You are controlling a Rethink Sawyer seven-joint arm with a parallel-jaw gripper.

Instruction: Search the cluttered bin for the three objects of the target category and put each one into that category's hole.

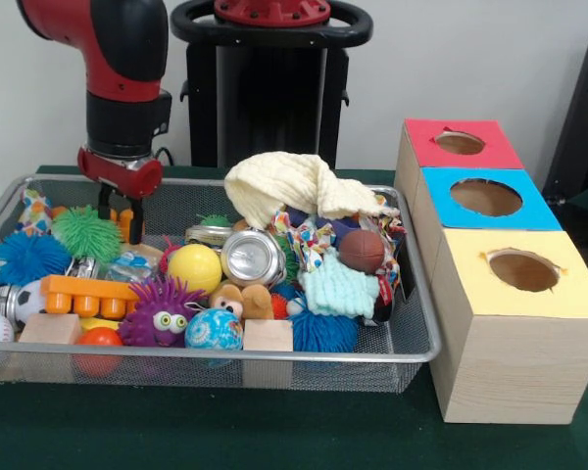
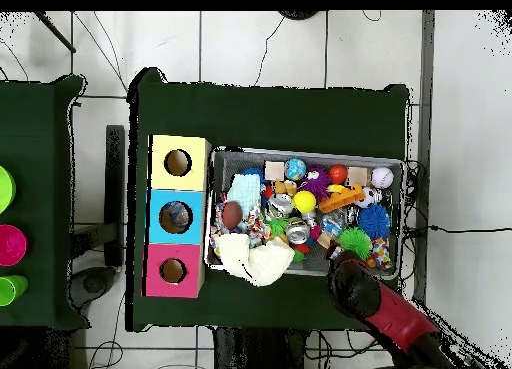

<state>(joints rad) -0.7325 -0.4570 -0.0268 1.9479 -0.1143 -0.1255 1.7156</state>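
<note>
Pincer: I see the pincer (image 1: 120, 212) low at the bin's (image 1: 423, 323) far left corner, beside the green spiky ball (image 1: 86, 231); fingers apart, holding nothing.
Targets: category unclear to me; candidates lie mixed in the clutter.
Risk: neighbours may snag or tumble.

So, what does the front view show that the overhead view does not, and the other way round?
Both views show the tool hanging over the bin's corner near the green spiky ball, and the purple toy, but only the front view shows its eyes. Only the overhead view shows a second green table with coloured cups. Both show the wire bin, the cream cloth and the three-hole box.
</note>
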